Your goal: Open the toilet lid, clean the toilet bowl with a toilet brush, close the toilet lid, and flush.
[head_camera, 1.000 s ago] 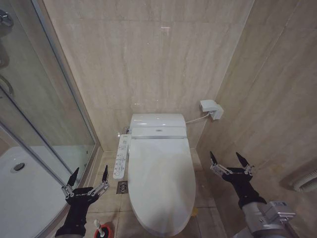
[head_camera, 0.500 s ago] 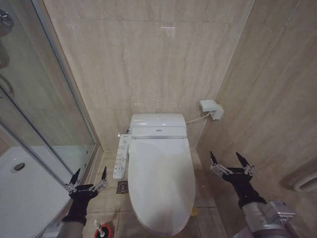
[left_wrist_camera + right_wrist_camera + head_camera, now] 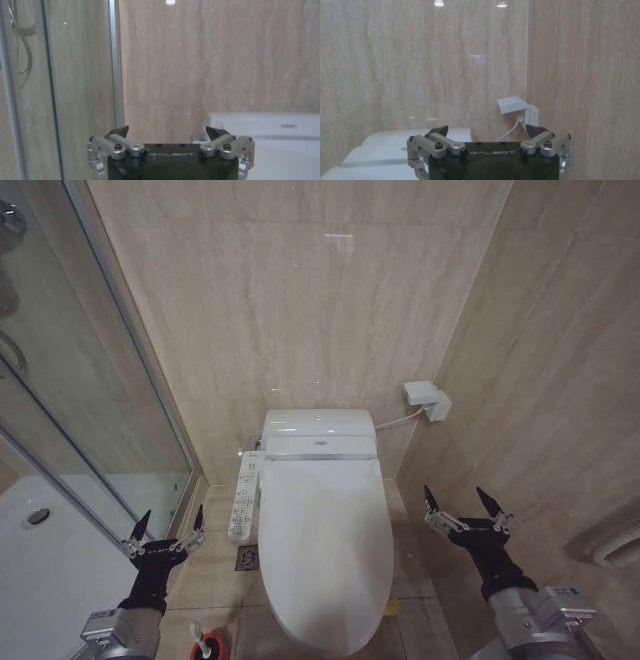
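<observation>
The toilet lid (image 3: 322, 555) is seen closed over the toilet bowl (image 3: 300, 635), centred against the back wall. The toilet brush (image 3: 205, 644) is stood in its red holder on the floor, left of the bowl. The toilet is flanked by the left pincer (image 3: 164, 532) and right pincer (image 3: 462, 505), both spread and holding nothing.

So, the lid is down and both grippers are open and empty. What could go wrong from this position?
1. The toilet lid is smooth and glossy, so fingers could slip off its edge when lifting.
2. The left gripper hangs between the glass shower door and the side control panel; a swing could hit either.
3. The toilet brush stands low on the floor below the left arm, easy to knock over.
4. The right gripper is near the side wall.
</observation>
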Motion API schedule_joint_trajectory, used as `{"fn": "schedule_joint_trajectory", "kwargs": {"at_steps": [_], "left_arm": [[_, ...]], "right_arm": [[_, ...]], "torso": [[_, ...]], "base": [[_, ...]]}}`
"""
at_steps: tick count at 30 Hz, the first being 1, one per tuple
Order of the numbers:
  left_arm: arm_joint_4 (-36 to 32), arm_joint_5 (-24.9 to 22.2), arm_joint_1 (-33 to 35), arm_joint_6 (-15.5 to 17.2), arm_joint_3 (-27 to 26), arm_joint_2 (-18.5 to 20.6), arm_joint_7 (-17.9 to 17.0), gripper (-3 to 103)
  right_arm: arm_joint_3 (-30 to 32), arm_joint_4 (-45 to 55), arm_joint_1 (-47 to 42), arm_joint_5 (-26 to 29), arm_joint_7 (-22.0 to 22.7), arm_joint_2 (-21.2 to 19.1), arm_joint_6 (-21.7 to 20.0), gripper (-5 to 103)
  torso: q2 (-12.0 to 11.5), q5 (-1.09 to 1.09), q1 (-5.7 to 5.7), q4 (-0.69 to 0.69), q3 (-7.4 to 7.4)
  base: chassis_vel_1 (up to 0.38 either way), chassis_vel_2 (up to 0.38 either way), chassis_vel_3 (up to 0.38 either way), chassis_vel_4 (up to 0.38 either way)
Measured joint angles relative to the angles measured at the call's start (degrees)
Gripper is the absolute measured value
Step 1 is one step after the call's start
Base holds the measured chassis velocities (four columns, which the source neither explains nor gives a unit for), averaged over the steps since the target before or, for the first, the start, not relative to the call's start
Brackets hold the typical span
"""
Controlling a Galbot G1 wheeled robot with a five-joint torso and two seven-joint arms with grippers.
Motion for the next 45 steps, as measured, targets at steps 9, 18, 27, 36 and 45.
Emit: {"fn": "schedule_joint_trajectory", "kwargs": {"at_steps": [9, 18, 27, 36, 45], "left_arm": [[10.8, -5.4, -7.7, -1.6, -0.3, 5.7, -1.7, 98], [16.6, -11.7, -15.3, -2.6, 1.0, 11.3, -2.2, 99], [28.4, -15.3, -26.1, -2.8, 4.7, 18.2, 0.9, 97], [42.3, -16.6, -42.3, -3.7, 14.3, 22.3, 2.2, 97], [46.5, -16.3, -47.5, -4.0, 17.5, 22.0, 2.6, 93]], "right_arm": [[0.0, 0.0, 0.0, 0.0, 0.0, 0.0, 0.0, 100], [0.0, 0.0, 0.0, 0.0, 0.0, 0.0, 0.0, 100], [0.0, 0.0, 0.0, 0.0, 0.0, 0.0, 0.0, 100], [0.0, 0.0, 0.0, 0.0, 0.0, 0.0, 0.0, 100], [0.0, 0.0, 0.0, 0.0, 0.0, 0.0, 0.0, 100]], "torso": [[0.0, -0.02, -0.01, -0.02, 0.0], [0.0, -0.02, 0.0, -0.01, 0.0], [0.0, -0.02, 0.0, 0.0, 0.0], [0.0, 0.0, 0.0, -0.02, 0.0], [0.0, -0.01, -0.01, 0.0, 0.0]], "base": [[0.0, 0.0, 0.0, 0.0], [0.0, 0.0, 0.0, 0.0], [0.0, 0.0, 0.0, 0.0], [0.0, 0.0, 0.0, 0.0], [0.0, 0.0, 0.0, 0.0]]}}
